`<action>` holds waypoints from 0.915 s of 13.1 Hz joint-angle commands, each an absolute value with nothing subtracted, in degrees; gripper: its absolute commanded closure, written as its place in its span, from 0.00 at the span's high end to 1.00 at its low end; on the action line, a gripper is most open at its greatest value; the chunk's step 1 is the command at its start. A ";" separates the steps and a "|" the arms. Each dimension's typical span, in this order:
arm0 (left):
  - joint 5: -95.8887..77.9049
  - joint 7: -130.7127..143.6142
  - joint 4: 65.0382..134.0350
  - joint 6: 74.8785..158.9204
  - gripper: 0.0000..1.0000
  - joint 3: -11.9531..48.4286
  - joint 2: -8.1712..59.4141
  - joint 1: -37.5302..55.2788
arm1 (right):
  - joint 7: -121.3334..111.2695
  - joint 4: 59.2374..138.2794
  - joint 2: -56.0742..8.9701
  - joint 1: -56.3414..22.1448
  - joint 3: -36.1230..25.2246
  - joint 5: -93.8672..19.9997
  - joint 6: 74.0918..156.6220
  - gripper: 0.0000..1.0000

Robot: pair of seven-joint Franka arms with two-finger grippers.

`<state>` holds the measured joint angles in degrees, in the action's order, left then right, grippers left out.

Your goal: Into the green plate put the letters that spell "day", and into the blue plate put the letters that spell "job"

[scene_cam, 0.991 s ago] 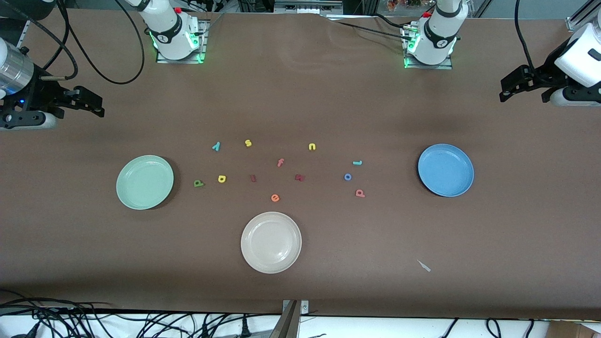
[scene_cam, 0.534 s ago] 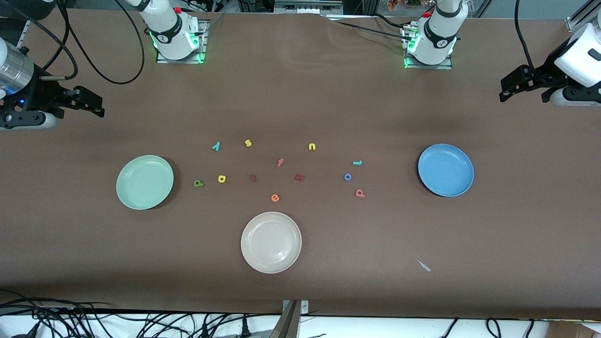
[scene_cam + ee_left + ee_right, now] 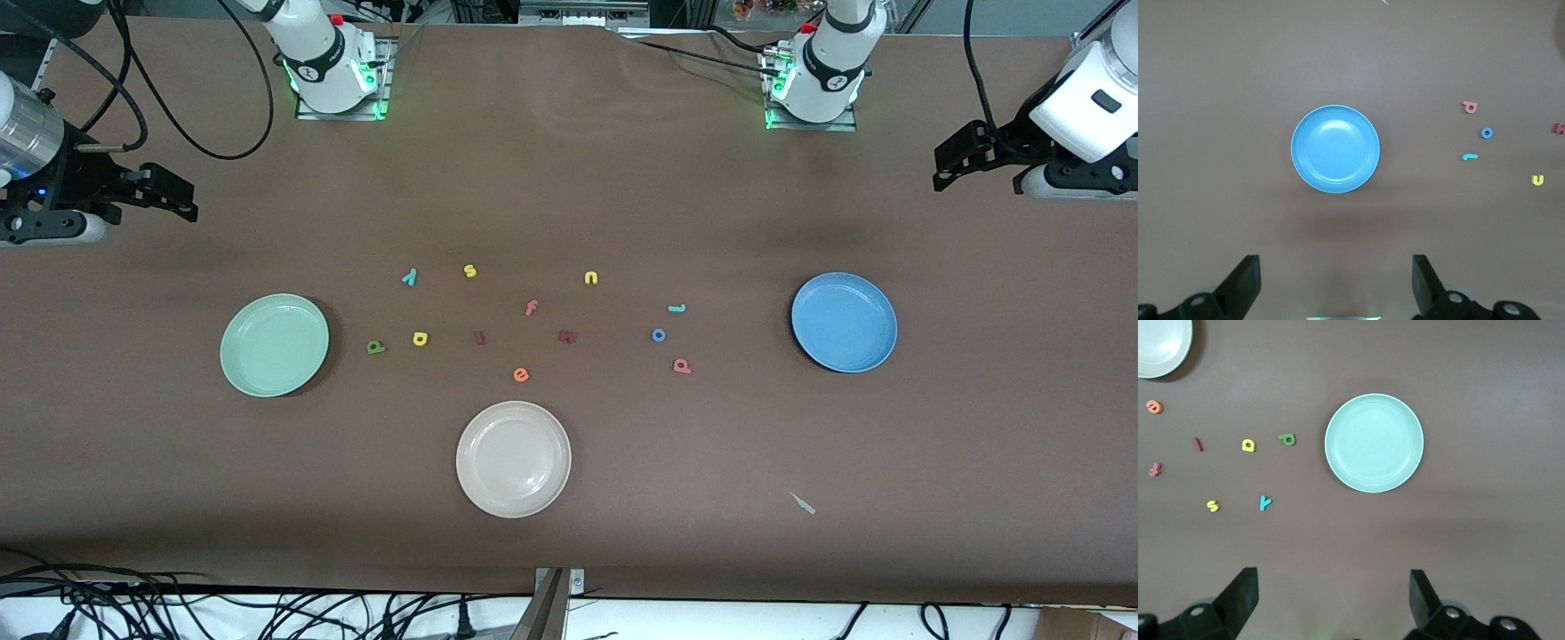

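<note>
The pale green plate (image 3: 276, 345) (image 3: 1374, 443) lies empty toward the right arm's end. Beside it on the table lie a dark green d (image 3: 376, 348) (image 3: 1287, 439), a yellow a (image 3: 420, 338) (image 3: 1248, 445) and a teal y (image 3: 409, 277) (image 3: 1265, 502). The blue plate (image 3: 844, 322) (image 3: 1335, 149) lies empty toward the left arm's end, with a teal j (image 3: 677, 308) (image 3: 1469, 157), a blue o (image 3: 658, 335) (image 3: 1487, 133) and a pinkish b (image 3: 682, 365) (image 3: 1470, 107) beside it. My right gripper (image 3: 169, 191) (image 3: 1333, 597) and left gripper (image 3: 978, 173) (image 3: 1336, 280) hang open and empty, high over the table's two ends.
A cream-white plate (image 3: 513, 459) sits nearest the front camera. Between the two letter groups lie a yellow s (image 3: 469, 271), a yellow n (image 3: 590, 278), a pinkish-red f (image 3: 531, 308), an orange e (image 3: 521, 375) and two dark red letters (image 3: 479, 337). A small scrap (image 3: 804, 504) lies nearer the table's front edge.
The left arm's hand has shifted slightly, toward the middle of the table's length. The right arm, the letters and the plates have not moved.
</note>
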<state>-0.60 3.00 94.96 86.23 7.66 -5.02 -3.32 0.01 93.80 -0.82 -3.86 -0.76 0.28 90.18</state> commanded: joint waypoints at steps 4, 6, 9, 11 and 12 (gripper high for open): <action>0.97 3.52 92.90 84.38 1.00 7.73 -4.31 -2.72 | 0.18 94.48 -0.09 -3.60 -0.44 0.53 90.61 1.00; 0.79 3.52 92.81 84.29 1.00 7.73 -4.31 -2.72 | 0.18 94.48 -0.09 -3.52 -0.44 0.53 90.62 1.00; 0.96 3.60 92.81 83.94 1.00 9.49 -4.39 -2.81 | 0.18 94.48 -0.09 -3.52 -0.44 0.53 90.70 1.00; 1.05 3.60 91.85 83.67 1.00 9.76 -4.31 -2.81 | 0.18 94.48 -0.09 -3.60 -0.44 0.53 90.70 1.00; 1.23 3.60 91.58 83.32 1.00 10.02 -4.31 -2.81 | 0.18 94.48 -0.09 -3.60 -0.44 0.53 90.62 1.00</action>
<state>-0.60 3.07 94.31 85.34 9.47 -5.02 -2.95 0.01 93.81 -0.82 -3.86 -0.76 0.28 90.19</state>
